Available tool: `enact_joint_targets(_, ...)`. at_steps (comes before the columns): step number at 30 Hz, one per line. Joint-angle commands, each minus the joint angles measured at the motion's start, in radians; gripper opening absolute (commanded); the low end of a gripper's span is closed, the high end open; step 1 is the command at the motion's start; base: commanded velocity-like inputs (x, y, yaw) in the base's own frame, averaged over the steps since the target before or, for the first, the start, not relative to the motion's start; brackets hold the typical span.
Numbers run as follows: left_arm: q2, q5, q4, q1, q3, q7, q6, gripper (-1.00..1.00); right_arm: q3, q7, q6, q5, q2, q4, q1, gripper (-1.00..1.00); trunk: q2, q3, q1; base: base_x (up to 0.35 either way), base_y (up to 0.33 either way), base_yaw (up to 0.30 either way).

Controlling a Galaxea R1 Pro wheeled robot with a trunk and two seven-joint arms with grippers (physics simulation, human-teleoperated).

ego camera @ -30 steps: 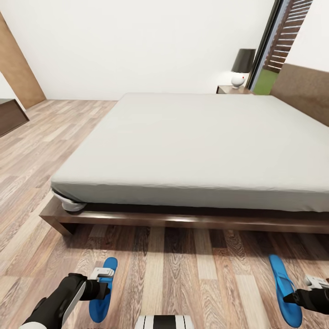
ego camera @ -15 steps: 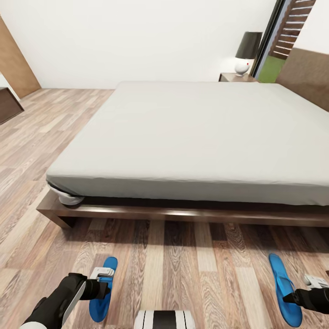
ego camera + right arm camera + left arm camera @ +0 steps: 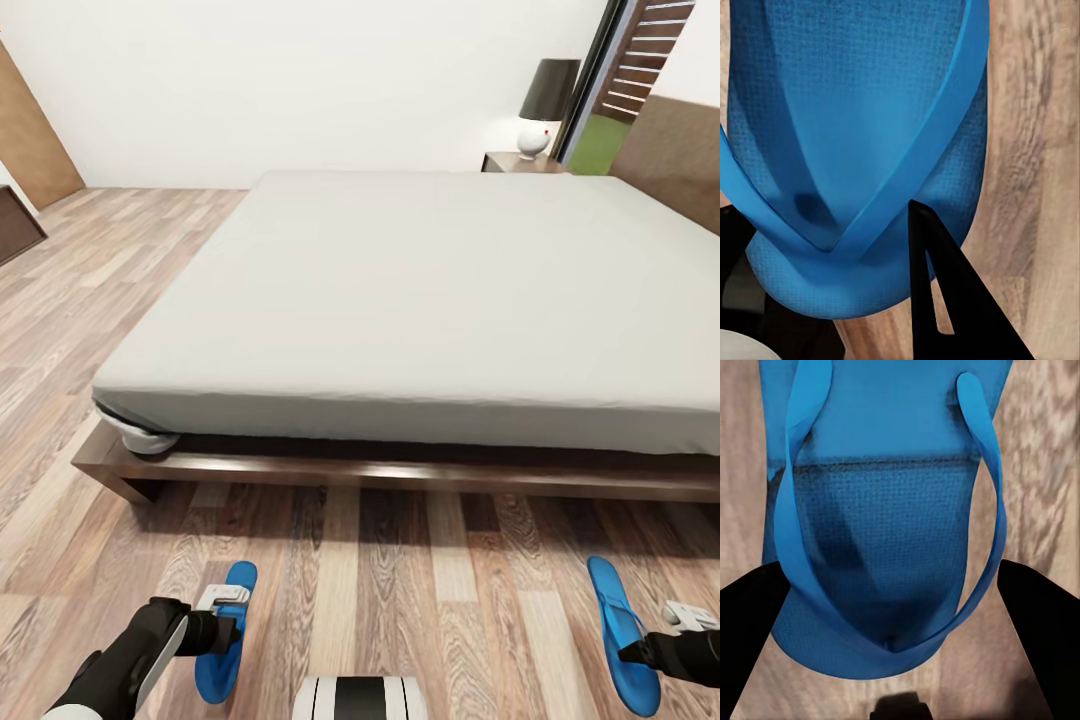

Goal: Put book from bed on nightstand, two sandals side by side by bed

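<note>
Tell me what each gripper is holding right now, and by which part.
Left gripper: one blue sandal. Right gripper: the other sandal. Both at the toe end.

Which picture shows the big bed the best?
The head view. There the bed spreads across the room, its grey mattress and brown frame in full sight. The two wrist views look down at blue sandals and wood floor, not at the bed.

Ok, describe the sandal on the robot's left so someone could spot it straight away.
Start at the wide low bed with the pale grey mattress. Above the wood-plank floor before its foot, near the bed's exposed corner, the left gripper holds a bright blue flip-flop. Its twin is far apart.
</note>
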Motion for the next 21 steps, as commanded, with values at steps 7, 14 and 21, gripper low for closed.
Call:
enact_joint_targets(7, 0.001, 0.005, -0.001, -0.001, -0.003, 0.002, 0.003, -1.00, -0.001, -0.002, 0.008, -0.006, 0.001, -0.001, 0.000, -1.00, 0.000, -0.001, 0.000, 0.135, 0.039, 0.000)
enact_joint_targets(14, 0.002, 0.005, -0.001, 0.000, -0.003, 0.001, 0.003, -1.00, -0.001, -0.002, 0.008, -0.006, 0.002, -0.001, -0.001, -1.00, 0.000, -0.001, 0.000, 0.205, 0.095, 0.000)
enact_joint_targets(21, 0.002, 0.005, -0.001, 0.000, -0.002, 0.001, 0.005, -1.00, -0.001, -0.002, 0.008, -0.006, 0.002, -0.001, -0.001, -1.00, 0.000, -0.001, 0.000, 0.011, 0.131, 0.000)
